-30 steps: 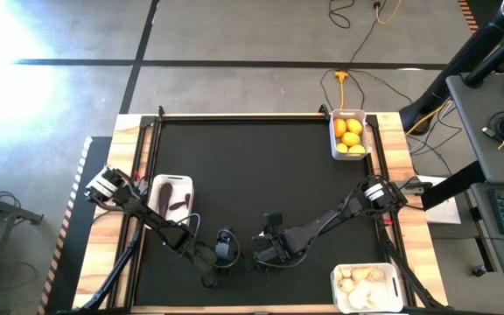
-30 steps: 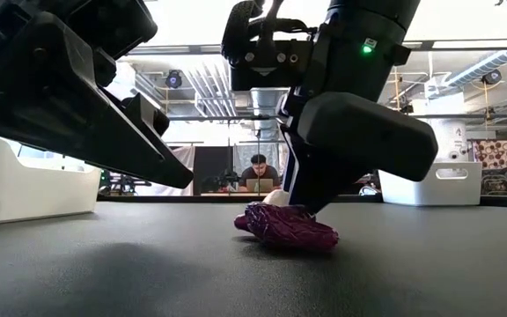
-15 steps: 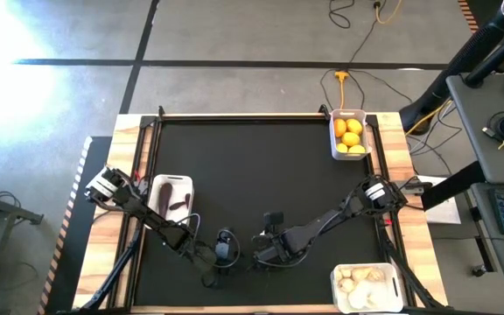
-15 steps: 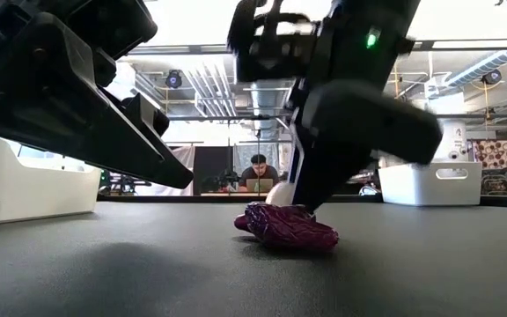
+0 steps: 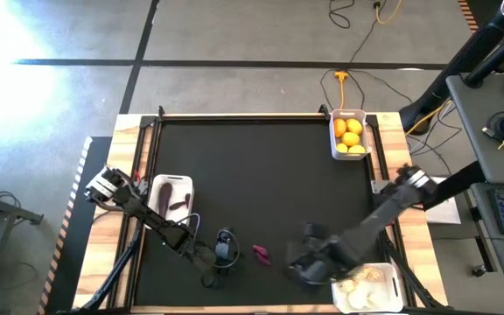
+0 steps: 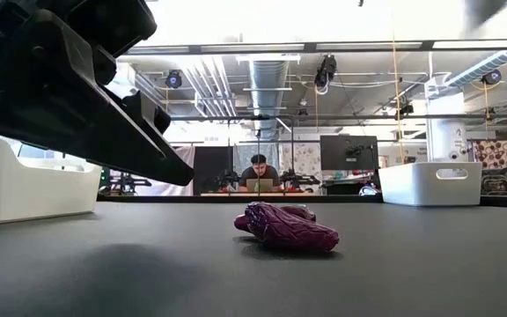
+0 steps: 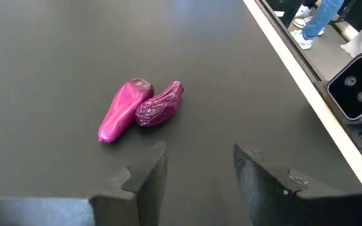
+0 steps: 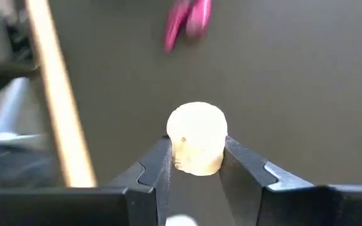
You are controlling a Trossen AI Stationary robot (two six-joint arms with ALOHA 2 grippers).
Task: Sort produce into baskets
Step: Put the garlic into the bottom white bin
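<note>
My right gripper (image 5: 299,266) is shut on a whitish garlic-like bulb (image 8: 197,138), above the table and left of the near-right basket (image 5: 390,273), which holds more bulbs. Two vegetables, one dark purple and one bright pink, lie side by side on the black mat; they also show in the low view (image 6: 289,227) and the left wrist view (image 7: 140,107). My left gripper (image 5: 226,247) is open and empty just left of them, and its fingers show in its own wrist view (image 7: 197,172). The left basket (image 5: 157,188) holds purple vegetables. The far-right basket (image 5: 366,131) holds yellow-orange citrus fruits. My right gripper pinches the bulb by two opposite sides (image 8: 176,147) between its two fingers. One finger (image 8: 158,164) is on one side and the other finger (image 8: 239,164) on the other. The bulb is lifted clear of the mat.
A wooden rim (image 5: 129,122) frames the black mat. Two white baskets stand in the low view, one at the left (image 6: 25,189) and one at the right (image 6: 429,183). A person sits at a desk in the room beyond the table (image 6: 258,172).
My right gripper has lifted away from the two vegetables, carrying the bulb, and swung toward the table's right and near edge, toward the basket of bulbs. It has left the low view. The two vegetables stay where they were.
</note>
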